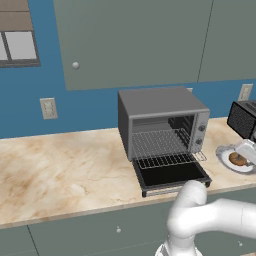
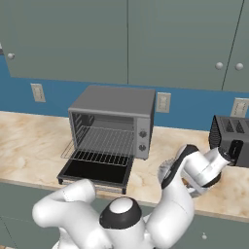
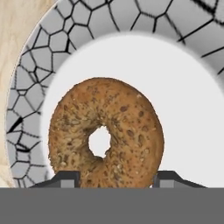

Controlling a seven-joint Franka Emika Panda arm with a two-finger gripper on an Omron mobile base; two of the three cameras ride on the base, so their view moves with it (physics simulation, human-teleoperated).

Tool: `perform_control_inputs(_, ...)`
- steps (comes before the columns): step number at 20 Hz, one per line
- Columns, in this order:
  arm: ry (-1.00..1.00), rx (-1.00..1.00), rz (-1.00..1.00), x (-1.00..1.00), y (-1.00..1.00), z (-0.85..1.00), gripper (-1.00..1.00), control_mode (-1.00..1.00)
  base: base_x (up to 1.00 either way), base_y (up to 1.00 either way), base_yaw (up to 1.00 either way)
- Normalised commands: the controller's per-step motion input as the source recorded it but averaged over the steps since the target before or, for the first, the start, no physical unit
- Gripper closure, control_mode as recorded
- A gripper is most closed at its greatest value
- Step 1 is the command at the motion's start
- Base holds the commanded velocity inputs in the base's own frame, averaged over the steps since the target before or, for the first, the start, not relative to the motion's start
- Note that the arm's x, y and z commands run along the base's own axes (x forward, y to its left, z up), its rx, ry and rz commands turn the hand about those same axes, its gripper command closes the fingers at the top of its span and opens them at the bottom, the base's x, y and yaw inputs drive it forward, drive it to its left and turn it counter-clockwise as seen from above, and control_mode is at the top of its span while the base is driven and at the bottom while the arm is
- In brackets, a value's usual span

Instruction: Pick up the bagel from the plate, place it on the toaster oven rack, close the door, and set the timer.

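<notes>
bagel [image 3: 106,133] between end effector [image 3: 114,178] fingertips, on plate [image 3: 183,105]

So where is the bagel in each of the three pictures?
Left base view: the bagel sits at the far right on the plate.
Right base view: hidden behind the arm.
Hand view: centre, just above the finger tips.
Shared landmark: the plate, right of the toaster oven.

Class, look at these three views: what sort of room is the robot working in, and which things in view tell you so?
Most likely a home kitchen. A toaster oven with its door open stands on a marble-look counter, a toaster sits beside it, and wall cabinets hang above.
</notes>
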Motion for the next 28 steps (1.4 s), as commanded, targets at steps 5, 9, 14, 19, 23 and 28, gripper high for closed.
perform_control_inputs(5,-0.01,0.06,0.09,-0.15,0.00,-0.22,1.00,-1.00,0.00,0.00,0.00)
perform_control_inputs(9,-0.13,0.10,0.12,-0.52,0.00,0.69,1.00,-1.00,0.00,0.00,0.00)
perform_control_inputs(14,-0.09,0.07,0.12,-0.37,0.06,0.73,1.00,-1.00,0.00,0.00,0.00)
perform_control_inputs(19,-0.05,0.02,0.13,-0.30,0.51,0.70,1.00,-1.00,0.00,0.00,0.00)
perform_control_inputs(23,-0.01,0.00,0.15,-0.24,0.80,0.58,1.00,-1.00,0.00,0.00,0.00)
perform_control_inputs(28,-0.03,0.00,0.16,-0.22,0.84,0.55,1.00,-1.00,0.00,0.00,0.00)
